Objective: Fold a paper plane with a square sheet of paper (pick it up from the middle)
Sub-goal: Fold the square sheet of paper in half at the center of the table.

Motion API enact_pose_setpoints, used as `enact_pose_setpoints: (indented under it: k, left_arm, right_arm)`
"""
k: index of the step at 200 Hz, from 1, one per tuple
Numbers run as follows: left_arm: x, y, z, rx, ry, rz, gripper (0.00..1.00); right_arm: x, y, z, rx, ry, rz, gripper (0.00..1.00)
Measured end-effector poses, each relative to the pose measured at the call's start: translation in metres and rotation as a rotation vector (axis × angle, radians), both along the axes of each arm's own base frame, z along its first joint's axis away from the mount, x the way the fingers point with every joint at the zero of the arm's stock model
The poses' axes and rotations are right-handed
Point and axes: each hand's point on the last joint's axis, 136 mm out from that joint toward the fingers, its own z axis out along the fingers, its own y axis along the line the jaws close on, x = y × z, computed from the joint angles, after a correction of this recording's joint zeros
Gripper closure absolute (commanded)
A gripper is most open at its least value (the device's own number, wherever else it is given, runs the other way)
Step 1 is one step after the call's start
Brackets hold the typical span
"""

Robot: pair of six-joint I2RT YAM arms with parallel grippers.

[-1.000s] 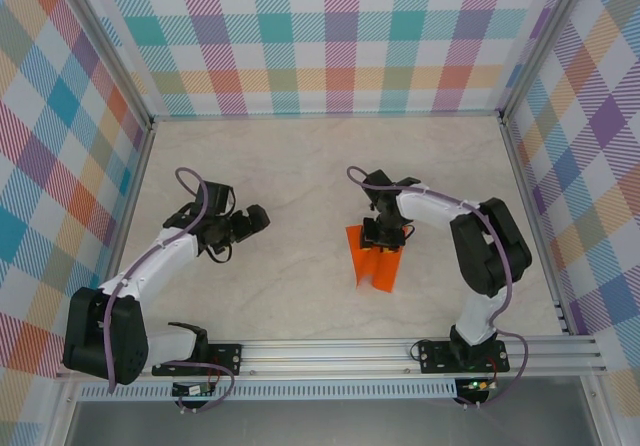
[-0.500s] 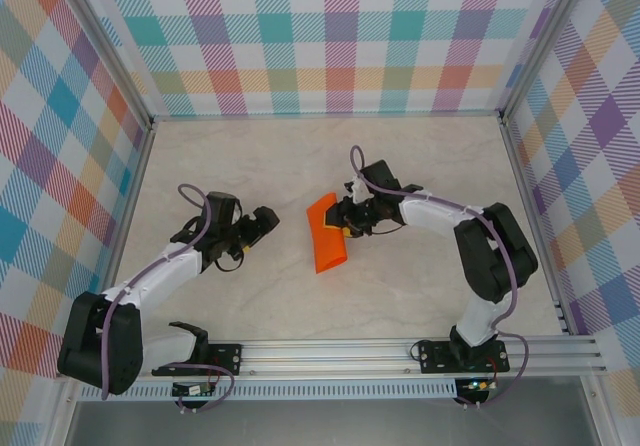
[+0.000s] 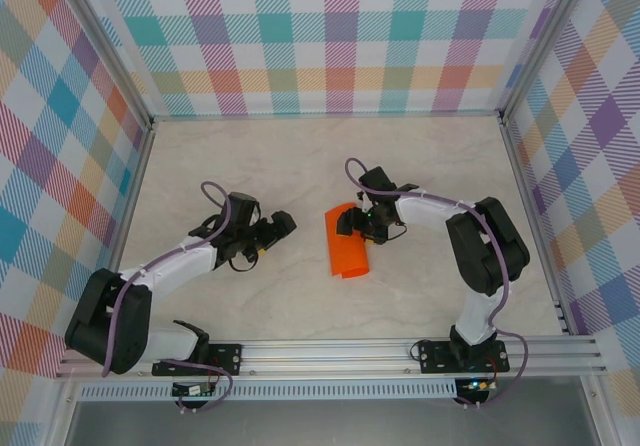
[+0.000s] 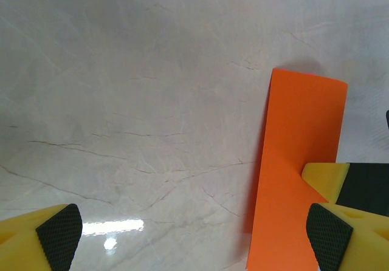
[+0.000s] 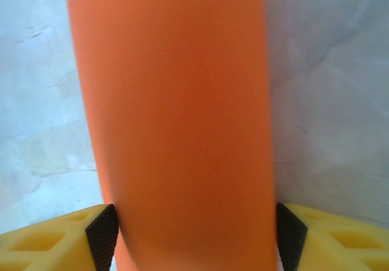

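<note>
Your right gripper [image 3: 352, 224] has swung the folded square sheet of paper [image 3: 346, 244] left to mid-frame on the surface [image 3: 300, 156] and widened its jaws astride it, grip unclear, while your wide-open left gripper [image 4: 193, 231] has closed in, so the next crease looks ready.

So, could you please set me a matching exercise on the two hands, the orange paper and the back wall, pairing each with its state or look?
1. left hand
2. right hand
3. sheet of paper
4. back wall

A. checked in many colours
B. bright orange
C. open, off to one side of the paper
D. one finger at each edge of the paper

Pairs: 1-C, 2-D, 3-B, 4-A
</note>
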Motion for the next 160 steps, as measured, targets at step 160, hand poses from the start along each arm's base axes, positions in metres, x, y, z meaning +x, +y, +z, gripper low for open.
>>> enact_pose_setpoints:
  k: [160]
  left_arm:
    - [0.025, -0.077, -0.008, -0.061, 0.011, -0.112, 0.23]
  right_arm:
    - [0.005, -0.023, -0.008, -0.148, -0.055, 0.053, 0.32]
